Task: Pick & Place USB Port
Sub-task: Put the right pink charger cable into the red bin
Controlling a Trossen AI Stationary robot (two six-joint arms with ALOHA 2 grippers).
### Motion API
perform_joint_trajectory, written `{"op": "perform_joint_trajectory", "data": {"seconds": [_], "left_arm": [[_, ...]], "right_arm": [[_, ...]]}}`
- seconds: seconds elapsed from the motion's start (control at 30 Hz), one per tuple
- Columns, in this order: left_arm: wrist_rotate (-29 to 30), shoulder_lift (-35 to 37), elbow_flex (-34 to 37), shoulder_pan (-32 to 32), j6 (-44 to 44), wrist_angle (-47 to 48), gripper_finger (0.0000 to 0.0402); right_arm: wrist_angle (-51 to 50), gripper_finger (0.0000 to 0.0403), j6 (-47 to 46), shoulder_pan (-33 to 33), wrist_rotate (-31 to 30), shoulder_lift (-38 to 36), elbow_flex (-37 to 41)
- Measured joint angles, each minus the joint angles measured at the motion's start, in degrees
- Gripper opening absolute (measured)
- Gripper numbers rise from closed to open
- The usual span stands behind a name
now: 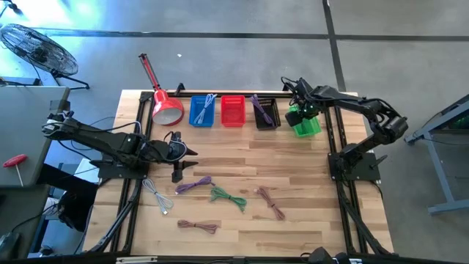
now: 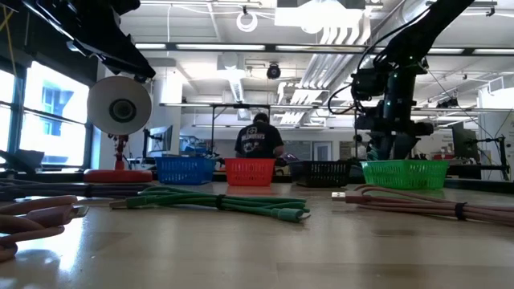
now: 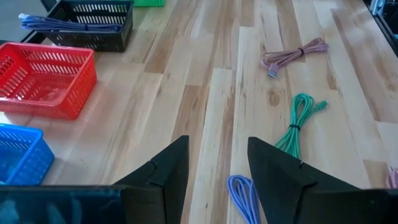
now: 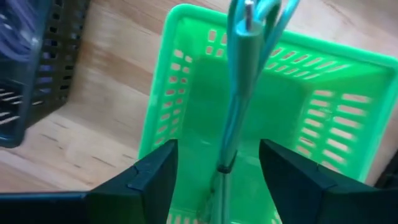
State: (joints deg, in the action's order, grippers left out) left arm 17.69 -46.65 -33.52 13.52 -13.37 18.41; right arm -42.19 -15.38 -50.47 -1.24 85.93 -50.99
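My right gripper [image 4: 217, 177] hangs open over the green basket [image 4: 186, 74] at the table's far right, fingers pointing down. A bundled green USB cable [image 4: 239, 93] stands lengthwise in the gap between the fingers, partly inside the basket, and neither finger touches it. The high view shows the same gripper [image 1: 300, 110] above that basket [image 1: 311, 126]. My left gripper [image 3: 217, 171] waits open above the table's left middle, with nothing between its fingers. On the wood just ahead of it lies a purple cable [image 3: 244, 193].
Blue [image 1: 203, 110], red [image 1: 232, 110] and black [image 1: 265, 111] baskets line the far edge, left of the green one. A red lamp [image 1: 165, 103] stands at the far left. Loose cables lie near the front: white [image 1: 157, 196], purple [image 1: 193, 185], green [image 1: 229, 196], pink [image 1: 270, 202].
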Motion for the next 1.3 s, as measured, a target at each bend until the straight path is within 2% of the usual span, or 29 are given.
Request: {"op": "perform_joint_trajectory", "data": {"seconds": [0.33,0.6,0.87,0.97,1.1,1.3], "left_arm": [[0.0,0.0,0.0,0.0,0.0,0.5,0.0159],[0.0,0.0,0.0,0.0,-0.3,1.5,0.0159],[-0.2,-0.1,0.0,0.0,-0.4,1.5,0.0159],[-0.2,-0.4,0.0,0.0,-0.4,1.5,0.0159],[-0.2,-1.2,0.0,0.0,-0.4,1.5,0.0159],[-0.2,-2.1,-0.1,0.0,-0.4,1.6,0.0159]], "right_arm": [[-6.8,0.0210,-1.0,0.0,2.4,-3.2,-4.6],[-7.0,0.0212,-1.1,0.0,5.2,-12.6,-6.3],[-6.4,0.0209,-1.1,0.8,12.5,-23.1,-6.4],[-5.9,0.0210,-0.1,3.1,14.0,-26.3,-6.4],[-2.9,0.0213,6.6,8.3,19.1,-29.5,-6.4],[11.5,0.0209,12.0,21.9,25.1,-33.5,-3.3]]}}
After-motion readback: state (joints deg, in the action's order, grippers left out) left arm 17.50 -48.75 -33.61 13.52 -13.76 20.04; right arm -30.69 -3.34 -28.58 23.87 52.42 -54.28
